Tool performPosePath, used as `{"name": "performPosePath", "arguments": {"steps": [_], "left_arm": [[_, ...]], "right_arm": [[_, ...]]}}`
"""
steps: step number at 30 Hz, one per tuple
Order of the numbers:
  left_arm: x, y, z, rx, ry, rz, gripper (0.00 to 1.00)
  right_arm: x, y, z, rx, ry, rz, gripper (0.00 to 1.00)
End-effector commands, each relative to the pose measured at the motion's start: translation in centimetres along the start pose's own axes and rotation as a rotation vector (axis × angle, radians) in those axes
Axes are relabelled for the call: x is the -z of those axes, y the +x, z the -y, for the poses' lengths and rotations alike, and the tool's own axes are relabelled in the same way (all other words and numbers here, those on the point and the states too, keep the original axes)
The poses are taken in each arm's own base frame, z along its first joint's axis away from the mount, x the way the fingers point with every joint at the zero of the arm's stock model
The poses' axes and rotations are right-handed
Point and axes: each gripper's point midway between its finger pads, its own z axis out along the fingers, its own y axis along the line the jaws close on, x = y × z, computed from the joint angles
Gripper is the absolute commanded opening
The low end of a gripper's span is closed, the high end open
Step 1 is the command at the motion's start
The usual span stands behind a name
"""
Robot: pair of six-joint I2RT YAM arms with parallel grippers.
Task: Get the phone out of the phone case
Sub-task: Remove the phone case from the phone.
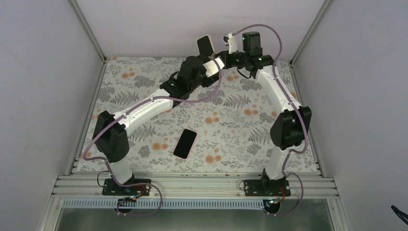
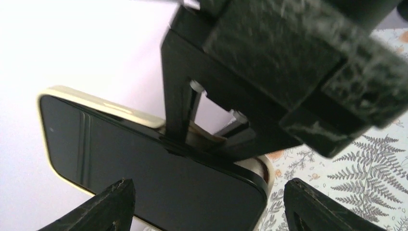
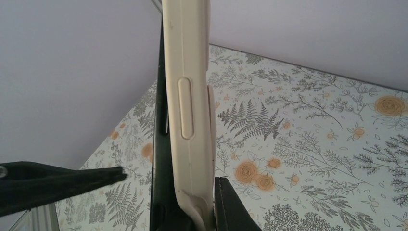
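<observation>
A phone with a black screen [image 2: 144,159] sits in a cream case [image 3: 192,96] and is held up in the air at the back of the table [image 1: 206,46]. My right gripper [image 3: 192,195] is shut on the case's edge, and its black finger [image 3: 231,207] presses the case's back. In the left wrist view the right gripper's body [image 2: 269,72] clamps the phone's far long edge. The case corner [image 2: 267,168] stands away from the phone's corner there. My left gripper [image 2: 209,187] is open, with a finger [image 2: 110,207] on each side in front of the screen.
A second phone [image 1: 185,143] with a dark screen and a pink rim lies flat on the floral mat [image 1: 240,120] near the front middle. Grey walls [image 1: 43,72] and metal frame posts close in the table on three sides.
</observation>
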Motion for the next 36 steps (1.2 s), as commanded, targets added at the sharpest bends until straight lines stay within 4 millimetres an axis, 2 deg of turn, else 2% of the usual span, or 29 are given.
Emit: {"name": "performPosePath", "arguments": {"steps": [1,9,17,22,30,33,36], "left_arm": [[-0.4,-0.1,-0.7,0.024,-0.025,-0.007,0.76],[-0.5,-0.4,-3.0,0.07,-0.091,-0.008,0.75],[-0.3,-2.1,-2.0,0.115,0.014,0.029,0.75],[-1.1,-1.6,-2.0,0.126,0.006,0.011,0.75],[-2.3,0.3,-2.7,0.106,-0.057,-0.052,0.7],[-1.9,1.0,-3.9,0.102,-0.132,-0.066,0.63],[-0.5,1.7,-7.1,0.093,-0.328,-0.089,0.54]], "right_arm": [[2.6,-3.5,-3.4,0.077,-0.034,0.111,0.03],[2.7,-3.4,-4.2,0.092,-0.035,0.116,0.03],[2.4,-3.2,-4.2,0.103,-0.033,0.11,0.03],[2.5,-3.1,-4.4,0.114,-0.028,0.111,0.03],[3.3,-3.5,-4.7,0.125,-0.003,0.132,0.03],[3.8,-3.7,-4.8,0.128,0.009,0.144,0.03],[4.2,-3.6,-4.9,0.121,0.019,0.155,0.03]]}}
